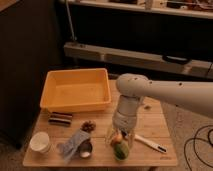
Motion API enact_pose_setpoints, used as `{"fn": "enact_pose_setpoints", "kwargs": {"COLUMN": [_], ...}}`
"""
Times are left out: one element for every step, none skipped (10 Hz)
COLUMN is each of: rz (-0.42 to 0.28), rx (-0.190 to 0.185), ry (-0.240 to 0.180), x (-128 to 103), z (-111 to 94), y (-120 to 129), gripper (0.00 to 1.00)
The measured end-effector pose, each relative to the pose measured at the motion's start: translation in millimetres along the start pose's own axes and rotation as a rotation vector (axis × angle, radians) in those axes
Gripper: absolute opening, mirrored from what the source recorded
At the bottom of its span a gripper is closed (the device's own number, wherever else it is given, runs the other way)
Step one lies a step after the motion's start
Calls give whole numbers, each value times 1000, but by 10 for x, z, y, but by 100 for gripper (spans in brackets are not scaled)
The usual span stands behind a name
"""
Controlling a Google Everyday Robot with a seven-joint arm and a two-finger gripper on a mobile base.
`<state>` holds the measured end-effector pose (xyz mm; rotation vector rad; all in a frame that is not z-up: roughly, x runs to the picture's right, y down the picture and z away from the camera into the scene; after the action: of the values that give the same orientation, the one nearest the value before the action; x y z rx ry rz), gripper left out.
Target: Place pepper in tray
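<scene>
The dark green pepper (120, 152) lies on the wooden table (152, 122) near its front edge, with an orange round fruit (117, 139) touching it just behind. My gripper (120, 146) points down at a slant over the two, open, with its fingers (109, 138) standing on either side of them. The pepper rests on the table. The yellow-orange tray (60, 102) stands at the table's back left and nothing shows inside it. It is about a hand's width left of and behind my gripper.
A white cup (40, 142) stands at the front left corner. A dark flat block (60, 118), a small brown item (89, 126), a grey-blue packet (72, 143) and a round metal piece (85, 149) lie between tray and gripper. A white utensil (150, 144) lies to the right.
</scene>
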<state>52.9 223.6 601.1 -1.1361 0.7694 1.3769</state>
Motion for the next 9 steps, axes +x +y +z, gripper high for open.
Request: {"fn": "enact_pose_setpoints", "kwargs": {"rz": [-2, -7, -8, -7, -8, -11, -13, -16, -19], "rx": [2, 9, 12, 14, 15, 16, 13, 9, -2], "ry": [-2, 0, 2, 5, 11, 16, 19, 21, 24], "x": [-18, -49, -65, -78, -96, -108, -122, -137, -166], "z": [-6, -18, -27, -35, -37, -30, -20, -11, 3], "y": [-5, -11, -20, -36, -53, -54, -61, -72, -91], "gripper": [65, 65, 65, 65, 65, 65, 65, 65, 65]}}
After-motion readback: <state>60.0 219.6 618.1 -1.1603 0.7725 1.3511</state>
